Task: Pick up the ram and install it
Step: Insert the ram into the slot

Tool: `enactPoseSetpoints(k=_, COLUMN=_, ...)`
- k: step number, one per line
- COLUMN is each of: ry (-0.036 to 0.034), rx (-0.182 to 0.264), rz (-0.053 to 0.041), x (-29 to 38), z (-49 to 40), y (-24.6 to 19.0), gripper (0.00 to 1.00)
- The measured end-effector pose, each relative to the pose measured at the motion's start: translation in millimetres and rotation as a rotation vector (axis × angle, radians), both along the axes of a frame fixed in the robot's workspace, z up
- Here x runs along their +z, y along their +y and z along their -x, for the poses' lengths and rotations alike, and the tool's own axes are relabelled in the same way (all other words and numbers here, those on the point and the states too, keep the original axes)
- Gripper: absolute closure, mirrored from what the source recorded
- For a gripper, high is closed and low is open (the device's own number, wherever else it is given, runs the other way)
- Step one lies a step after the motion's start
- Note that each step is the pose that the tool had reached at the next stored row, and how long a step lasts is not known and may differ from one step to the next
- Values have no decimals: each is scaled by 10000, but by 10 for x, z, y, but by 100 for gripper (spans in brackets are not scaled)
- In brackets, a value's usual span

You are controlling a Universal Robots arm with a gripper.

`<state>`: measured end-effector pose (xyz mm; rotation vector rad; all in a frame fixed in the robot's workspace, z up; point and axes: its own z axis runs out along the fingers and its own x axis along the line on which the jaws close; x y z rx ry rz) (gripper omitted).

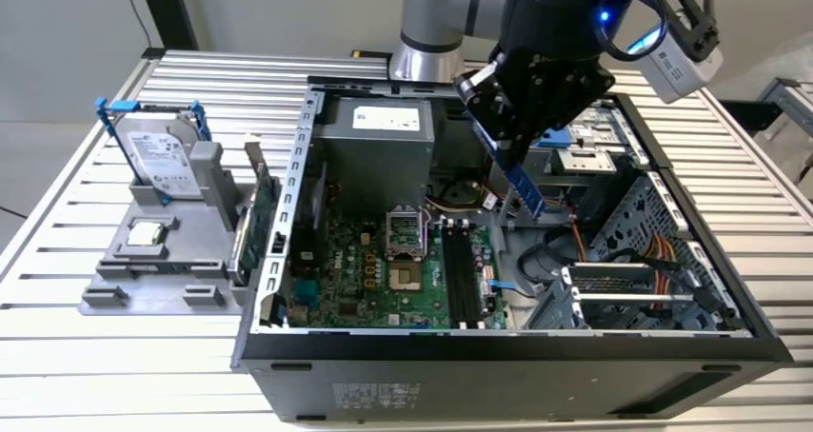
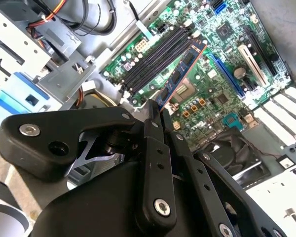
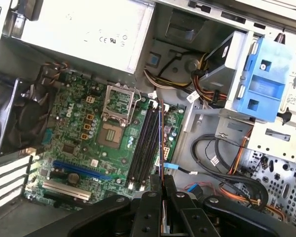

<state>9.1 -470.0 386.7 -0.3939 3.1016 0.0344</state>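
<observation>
Now the pincer [image 2: 155, 107] is closed on the ram [image 2: 181, 71], its two black fingers [image 2: 153, 129] pressed flat against the stick near its middle. The rest of the ram, a blue board with a row of black chips, juts out on both sides of the fingertips and is free of any other contact.

In the exterior view the arm hangs over the open computer case [image 1: 508, 356], which stands on the slatted desk [image 1: 76, 356]. The ram [image 1: 524, 189] slants downward from the pincer [image 1: 502, 154] inside the case opening. It sits above the motherboard [image 1: 381, 270], toward the exterior view's right of the black memory slots [image 1: 460, 280], and is not seated in any of them.

In the first wrist view the ram [image 3: 161, 143] appears edge-on as a thin line running parallel to the memory slots [image 3: 145, 143].

A hard drive with blue rails [image 1: 166, 161] stands in a grey holder [image 1: 140, 261] on the desk, at the exterior view's left of the case.
</observation>
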Motion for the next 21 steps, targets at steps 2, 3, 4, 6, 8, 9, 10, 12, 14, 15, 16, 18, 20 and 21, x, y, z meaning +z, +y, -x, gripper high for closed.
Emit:
enactPoseSetpoints(k=2, ry=0, rx=-11, rz=0, x=0, z=0, y=0, gripper=100)
enactPoseSetpoints(k=3, ry=0, rx=-12, rz=-1, x=0, z=0, y=0, gripper=100)
enactPoseSetpoints(k=4, ry=0, rx=-14, rz=-1, x=0, z=0, y=0, gripper=100)
enactPoseSetpoints(k=6, ry=0, rx=-16, rz=-1, x=0, z=0, y=0, gripper=100)
enactPoseSetpoints(k=8, ry=4, rx=-18, rz=1, x=-9, z=0, y=1, gripper=100)
enactPoseSetpoints(k=9, ry=18, rx=-18, rz=1, x=-18, z=0, y=0, gripper=100)
enactPoseSetpoints(k=10, ry=19, rx=-18, rz=1, x=-22, z=0, y=1, gripper=100)
enactPoseSetpoints(k=12, ry=20, rx=-18, rz=2, x=-26, z=0, y=0, gripper=100)
enactPoseSetpoints(k=14, ry=19, rx=-16, rz=-2, x=-33, z=0, y=1, gripper=100)
enactPoseSetpoints(k=15, ry=19, rx=-16, rz=-1, x=-40, z=0, y=0, gripper=100)
enactPoseSetpoints(k=16, ry=20, rx=-16, rz=1, x=-46, z=0, y=0, gripper=100)
enactPoseSetpoints(k=18, ry=20, rx=-16, rz=2, x=-56, z=0, y=0, gripper=100)
enactPoseSetpoints(k=20, ry=19, rx=-16, rz=4, x=-59, z=0, y=0, gripper=100)
enactPoseSetpoints(k=21, ry=16, rx=-16, rz=0, x=-65, z=-1, y=0, gripper=100)
